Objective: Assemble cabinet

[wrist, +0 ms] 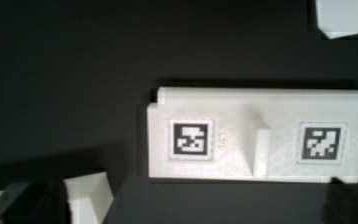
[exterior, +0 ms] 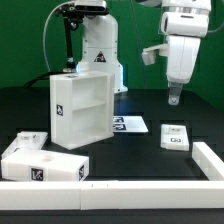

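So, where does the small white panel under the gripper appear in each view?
Exterior view: the small panel lies on the black table at that view's right, below the gripper.
Wrist view: it fills the middle.
Shared landmark: its black-and-white tags.
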### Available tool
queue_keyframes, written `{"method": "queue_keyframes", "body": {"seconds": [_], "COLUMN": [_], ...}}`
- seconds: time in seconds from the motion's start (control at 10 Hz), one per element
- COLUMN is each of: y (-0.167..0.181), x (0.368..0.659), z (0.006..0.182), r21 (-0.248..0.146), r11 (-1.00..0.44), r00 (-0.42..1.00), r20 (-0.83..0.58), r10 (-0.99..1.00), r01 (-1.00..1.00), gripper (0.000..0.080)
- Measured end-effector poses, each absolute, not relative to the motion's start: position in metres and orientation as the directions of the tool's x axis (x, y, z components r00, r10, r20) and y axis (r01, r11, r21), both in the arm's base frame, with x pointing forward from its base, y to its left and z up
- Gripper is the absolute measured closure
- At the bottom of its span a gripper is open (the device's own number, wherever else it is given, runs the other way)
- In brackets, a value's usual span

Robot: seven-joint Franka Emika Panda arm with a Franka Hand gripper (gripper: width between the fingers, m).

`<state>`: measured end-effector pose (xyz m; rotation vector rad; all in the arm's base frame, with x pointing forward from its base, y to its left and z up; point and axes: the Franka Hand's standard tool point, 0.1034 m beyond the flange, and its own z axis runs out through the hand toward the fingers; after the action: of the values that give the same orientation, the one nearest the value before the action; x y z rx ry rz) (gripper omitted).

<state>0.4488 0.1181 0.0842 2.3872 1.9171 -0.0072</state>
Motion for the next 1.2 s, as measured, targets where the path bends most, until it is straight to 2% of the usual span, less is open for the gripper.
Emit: {"method": "queue_keyframes", "body": {"seconds": [0.1, 0.2, 0.4, 0.7, 0.9, 1.2], "y": [0.118, 0.118, 0.117, 0.097, 0.097, 0.097], "x": [0.447, 0.447, 0.447, 0.475, 0.471, 0.47], "z": [0.081, 0.082, 0.082, 0.118, 0.121, 0.119], "r21": [0.053, 0.053, 0.051, 0.038, 0.025, 0.02], "r11": [-0.214, -0.214, -0.208, -0.147, -0.22, -0.217], "r00": [0.217, 0.217, 0.211, 0.151, 0.221, 0.217], "r20": [-0.056, -0.056, -0.061, -0.139, -0.165, -0.165], "r10": [0.975, 0.975, 0.976, 0.979, 0.961, 0.962], "r01": [0.975, 0.975, 0.977, 0.988, 0.975, 0.976], "gripper": [0.0055, 0.001, 0.0003, 0.0003, 0.0003, 0.0003]}}
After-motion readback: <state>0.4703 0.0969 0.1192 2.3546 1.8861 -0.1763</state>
